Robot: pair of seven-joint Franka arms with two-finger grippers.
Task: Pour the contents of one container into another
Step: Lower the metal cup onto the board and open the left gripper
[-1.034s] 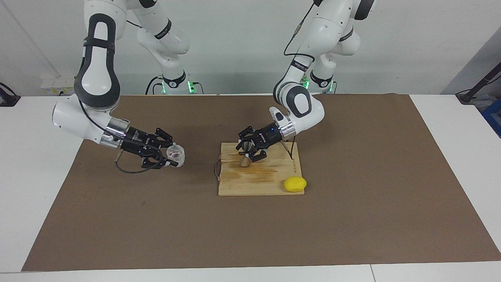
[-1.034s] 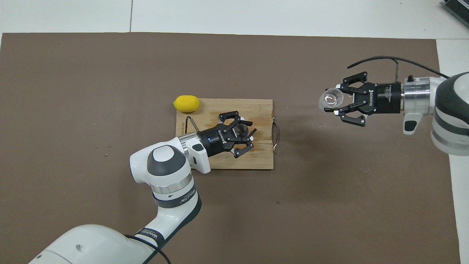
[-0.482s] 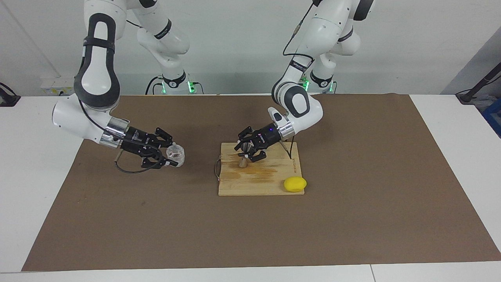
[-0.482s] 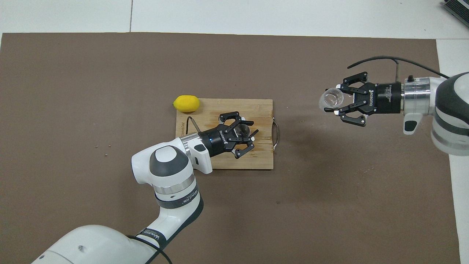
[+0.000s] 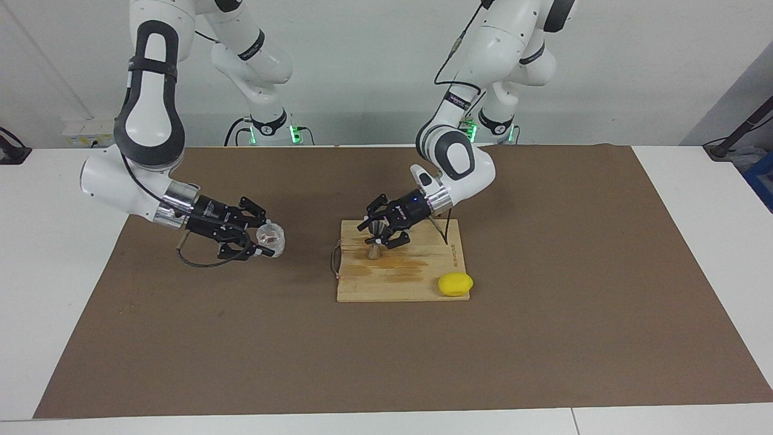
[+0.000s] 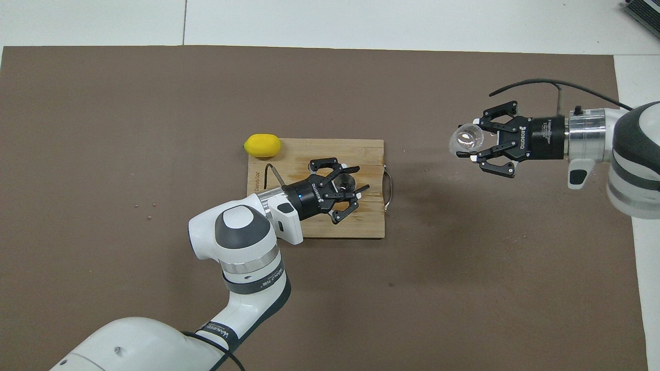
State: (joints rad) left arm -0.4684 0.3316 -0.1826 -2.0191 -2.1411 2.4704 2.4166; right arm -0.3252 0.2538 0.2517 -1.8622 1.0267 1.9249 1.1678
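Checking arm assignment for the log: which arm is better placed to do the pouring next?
Probably the right. Its pincer is shut on the glass tumbler, held above the brown mat. The left pincer is at the jigger, which stands upright on the wooden board; it suits steadying.

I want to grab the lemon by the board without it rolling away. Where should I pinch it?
Probably from straight above, pinching the lemon across its fat middle. It lies on its side with tapered ends pointing along the table, so the middle gives the jaws the steadiest hold.
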